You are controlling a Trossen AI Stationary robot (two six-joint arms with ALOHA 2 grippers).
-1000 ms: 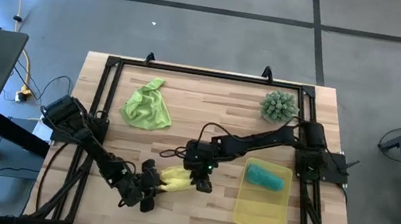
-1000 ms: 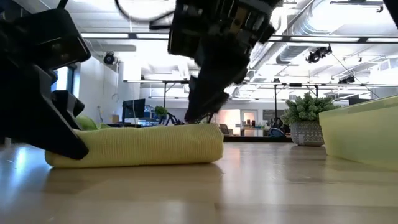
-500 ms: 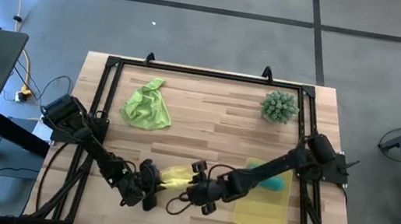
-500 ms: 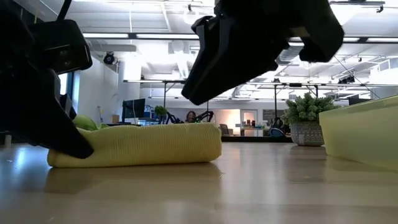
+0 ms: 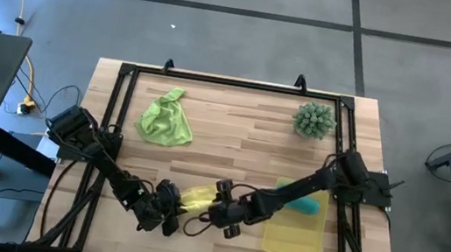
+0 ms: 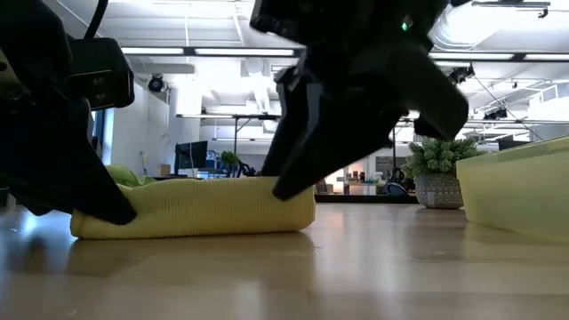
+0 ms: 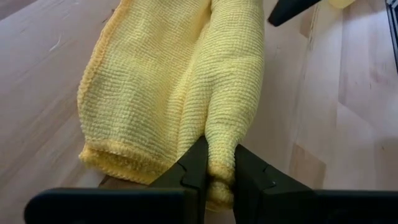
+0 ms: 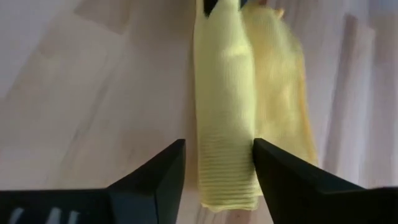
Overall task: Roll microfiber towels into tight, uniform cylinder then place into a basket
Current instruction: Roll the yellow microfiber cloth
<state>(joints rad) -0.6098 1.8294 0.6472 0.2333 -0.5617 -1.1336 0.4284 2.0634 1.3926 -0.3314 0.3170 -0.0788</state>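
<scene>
Since the earlier frames, the right gripper [image 5: 216, 205] has come down a little at the yellow towel's end nearest the basket [image 5: 293, 239], where its fingers [image 8: 281, 177] are spread wide on either side of the roll without gripping it. The opposite end of the yellow towel [image 5: 195, 199] is pinched between the narrow fingers [image 7: 194, 168] of the left gripper [image 5: 176, 210]. The towel lies half rolled near the table's [image 5: 234, 127] front edge. A teal towel [image 5: 310, 205] rests in the basket, and a lime green towel [image 5: 164, 121] lies crumpled well apart.
</scene>
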